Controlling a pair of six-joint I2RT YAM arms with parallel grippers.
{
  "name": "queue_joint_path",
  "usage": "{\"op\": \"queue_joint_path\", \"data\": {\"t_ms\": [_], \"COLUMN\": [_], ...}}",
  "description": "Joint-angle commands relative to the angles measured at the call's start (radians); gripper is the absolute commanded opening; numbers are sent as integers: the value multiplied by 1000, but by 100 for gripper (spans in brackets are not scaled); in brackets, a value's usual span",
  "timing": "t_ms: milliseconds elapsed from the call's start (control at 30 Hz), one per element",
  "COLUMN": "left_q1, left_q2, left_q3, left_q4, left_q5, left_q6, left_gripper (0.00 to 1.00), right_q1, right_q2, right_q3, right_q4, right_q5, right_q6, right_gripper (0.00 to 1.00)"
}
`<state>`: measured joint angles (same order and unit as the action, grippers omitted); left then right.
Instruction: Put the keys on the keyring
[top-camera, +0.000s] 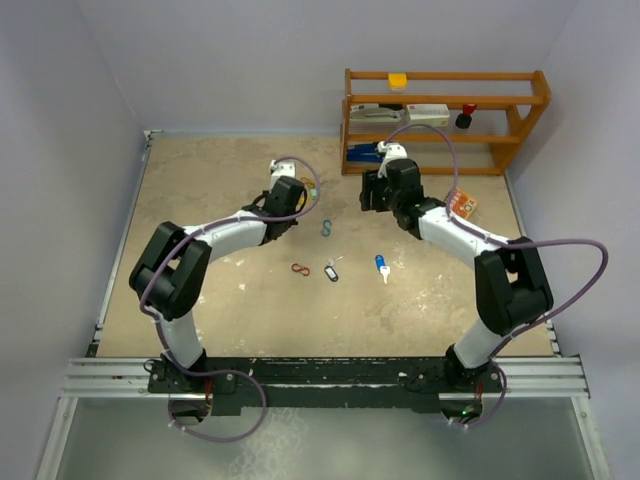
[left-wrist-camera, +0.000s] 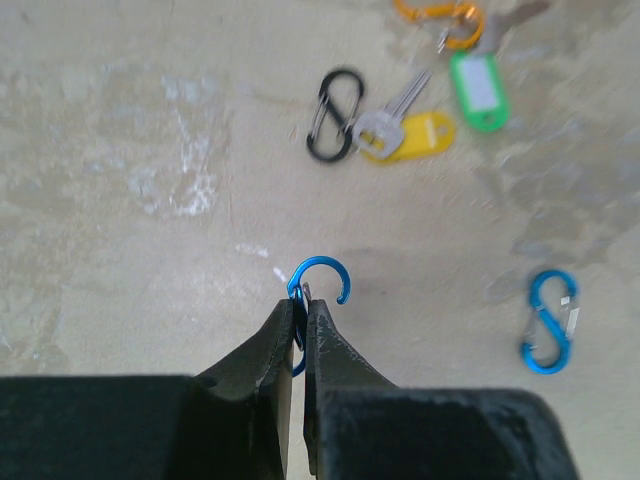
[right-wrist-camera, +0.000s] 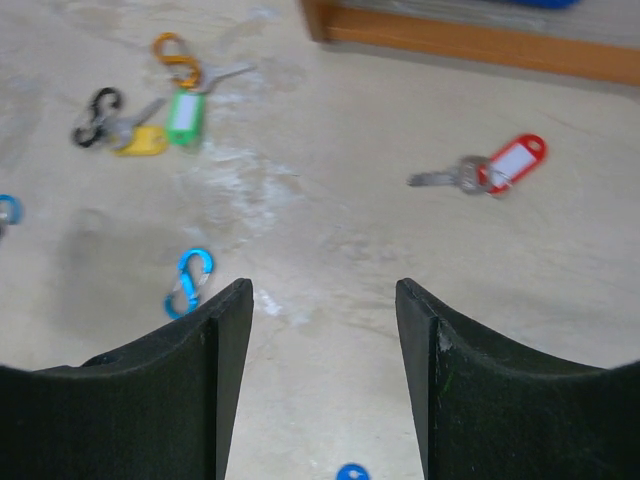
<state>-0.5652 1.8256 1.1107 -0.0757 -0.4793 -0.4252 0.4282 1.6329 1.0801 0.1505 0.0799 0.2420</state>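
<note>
left end effector (left-wrist-camera: 303, 312) clamped tight on blue S-clip (left-wrist-camera: 322, 280), open hook sticking out, prob so keys can slide on | right end effector (right-wrist-camera: 325, 330) spread, empty, hovering | yellow-tag key (left-wrist-camera: 400, 128) + green-tag key (left-wrist-camera: 475, 85) lying on worktop (left-wrist-camera: 150, 250) at 1 o'clock of clip

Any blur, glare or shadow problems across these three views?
Left wrist: blue clip at the jaws sharp, green-tagged key at the top edge slightly smeared. Right wrist: soft overall, red-tagged key blurred, dim shadow patch at left. Top external: even light, no glare, small items tiny.
</note>
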Motion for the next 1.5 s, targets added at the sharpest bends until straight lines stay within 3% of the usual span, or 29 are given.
{"op": "queue_joint_path", "data": {"t_ms": [0, 200, 600, 1467], "left_q1": [3, 11, 11, 27], "left_q2": [-86, -110, -130, -122], "left_q3": [97, 123, 93, 86], "left_q4": [1, 46, 71, 71], "left_q5": [24, 121, 139, 146], "left_q6": [1, -35, -35, -22], "left_gripper": [0, 0, 0, 0], "right_q1": [-89, -158, -233, -255], "right_q2": [48, 119, 267, 425], "right_q3": [51, 34, 2, 113], "right_q4": [-84, -16, 287, 319], "right_q5": [22, 3, -63, -104], "right_q6": [80, 84, 136, 164], "right_gripper": [61, 60, 57, 47]}}
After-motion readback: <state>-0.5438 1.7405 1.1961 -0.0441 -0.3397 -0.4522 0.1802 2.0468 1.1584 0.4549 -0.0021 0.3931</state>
